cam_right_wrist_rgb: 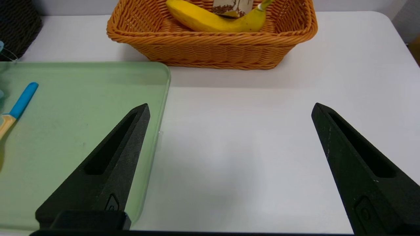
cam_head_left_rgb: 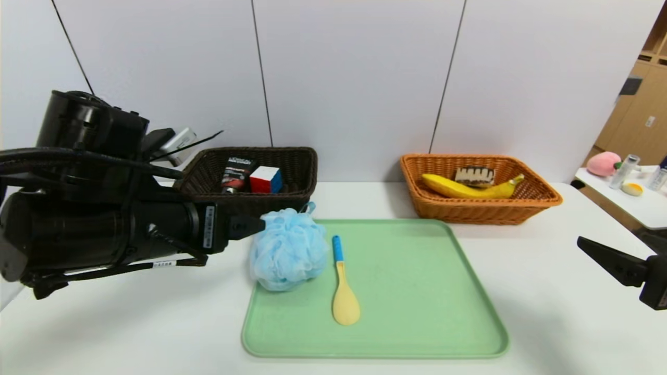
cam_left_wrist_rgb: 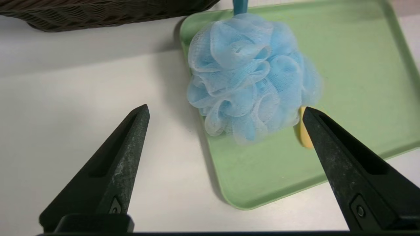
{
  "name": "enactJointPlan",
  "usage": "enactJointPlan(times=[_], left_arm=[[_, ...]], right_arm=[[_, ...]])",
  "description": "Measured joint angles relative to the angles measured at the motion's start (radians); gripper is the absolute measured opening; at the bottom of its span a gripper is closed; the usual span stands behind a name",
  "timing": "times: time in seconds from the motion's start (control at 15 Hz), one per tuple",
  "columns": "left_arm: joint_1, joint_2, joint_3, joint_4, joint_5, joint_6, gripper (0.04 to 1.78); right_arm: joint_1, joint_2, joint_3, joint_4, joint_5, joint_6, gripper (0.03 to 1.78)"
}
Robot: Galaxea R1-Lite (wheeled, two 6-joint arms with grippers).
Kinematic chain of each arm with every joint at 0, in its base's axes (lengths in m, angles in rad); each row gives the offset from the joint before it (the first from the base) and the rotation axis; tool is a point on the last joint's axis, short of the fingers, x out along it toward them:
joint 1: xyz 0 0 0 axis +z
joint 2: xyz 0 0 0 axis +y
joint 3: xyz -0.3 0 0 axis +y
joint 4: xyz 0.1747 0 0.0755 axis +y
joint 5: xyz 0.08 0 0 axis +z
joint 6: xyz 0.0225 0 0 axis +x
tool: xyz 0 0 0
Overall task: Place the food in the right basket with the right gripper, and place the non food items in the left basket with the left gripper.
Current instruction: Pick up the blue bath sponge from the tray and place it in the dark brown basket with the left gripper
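The dark brown left basket (cam_head_left_rgb: 297, 159) holds a black tube (cam_head_left_rgb: 235, 174) and a puzzle cube (cam_head_left_rgb: 266, 179). In the orange right basket (cam_head_left_rgb: 484, 213) lie the banana (cam_head_left_rgb: 469, 188) and the cake slice (cam_head_left_rgb: 474, 176). A light-blue pouf (cam_head_left_rgb: 285, 249) sits on the green tray's (cam_head_left_rgb: 417, 291) left edge, beside a yellow spoon with a blue handle (cam_head_left_rgb: 344, 291). My left gripper (cam_left_wrist_rgb: 225, 109) is open and empty, hovering just left of the pouf (cam_left_wrist_rgb: 249, 75). My right gripper (cam_right_wrist_rgb: 230, 105) stands open and empty over bare table right of the tray, in front of the orange basket (cam_right_wrist_rgb: 213, 49).
A white side table (cam_head_left_rgb: 641, 205) at the far right carries a pink peach toy (cam_head_left_rgb: 603, 163) and small bottles. The white wall stands close behind both baskets. The tray's right half is bare green surface (cam_right_wrist_rgb: 82, 114).
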Motion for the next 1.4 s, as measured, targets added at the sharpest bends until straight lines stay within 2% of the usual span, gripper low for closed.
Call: enactJointPlan(times=[0.27, 0.6, 1.27, 1.33, 1.4], left_arm=[[-0.083, 0.078, 0.026, -0.141, 0.131, -0.069, 1.67], [-0.096, 0.171, 0.113, -0.339, 0.137, -0.069, 1.69], [-0.096, 0.327, 0.133, -0.435, 0.154, -0.057, 1.69], [-0.096, 0.335, 0.138, -0.453, 0.163, -0.049, 1.5], [-0.095, 0.34, 0.14, -0.473, 0.164, -0.041, 1.43]], right_arm=[[0.0, -0.024, 0.005, 0.0, -0.001, 0.0, 1.7], [0.0, -0.032, 0.007, 0.0, -0.002, 0.0, 1.7], [0.0, -0.03, 0.0, 0.0, -0.001, 0.002, 1.7], [0.0, -0.032, 0.0, 0.0, -0.002, 0.002, 1.7], [0.0, -0.032, 0.0, 0.0, -0.002, 0.003, 1.7]])
